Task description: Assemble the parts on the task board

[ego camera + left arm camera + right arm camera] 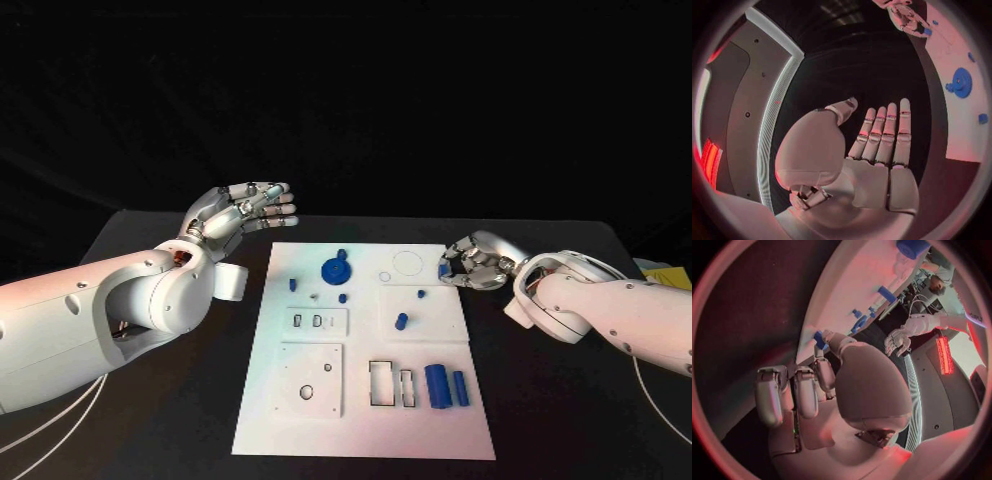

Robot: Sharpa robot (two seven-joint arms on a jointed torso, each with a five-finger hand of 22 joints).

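The white task board [433,420] lies mid-table. On it are a blue round disc [333,270], several small blue pieces such as one [402,321] near its middle, and two blue cylinders [447,387] at the near right. My left hand [245,210] hovers above the table beyond the board's far left corner, fingers straight and apart, holding nothing; the left wrist view shows its flat palm [879,150]. My right hand [469,262] sits at the board's far right edge, fingers curled. It pinches a small blue part [820,337], seen also from the left wrist [924,31].
Cut-outs mark the board: a ring outline [410,262] at the far right, rectangular slots [389,385] and a square inset [310,380] near the front. A yellow object [666,274] lies at the table's right edge.
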